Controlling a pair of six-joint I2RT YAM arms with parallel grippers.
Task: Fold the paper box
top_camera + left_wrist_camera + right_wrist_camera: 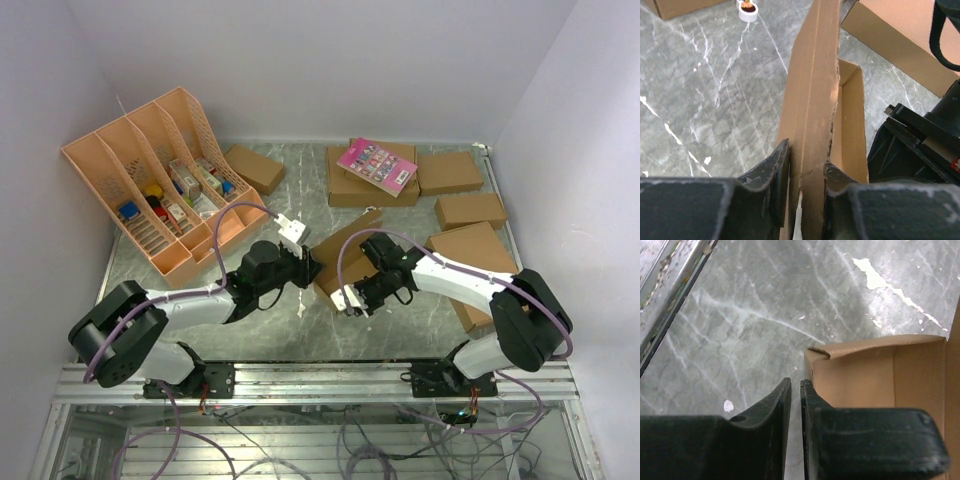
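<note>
Pale lilac walls (pixel 300 60) on three sides; below, a grey, white-veined marble-look desk (pixel 290 195), flecked with white scuffs, edged at the near side by an aluminium rail (pixel 320 378). Far left: peach file organizer (pixel 110 170) lying flat, small items in its slots. Left of centre: left end effector (pixel 807 160) pinching an upright panel of the paper box (pixel 812 90), one finger on each face. Mid-desk, between both arms: that half-formed box, open trough upward. Right of it: right end effector (pixel 796 390) pressed nearly together on nothing, just beside a box corner. Rear and right: closed brown boxes (pixel 450 172), one bearing a pink card (pixel 377 166).
</note>
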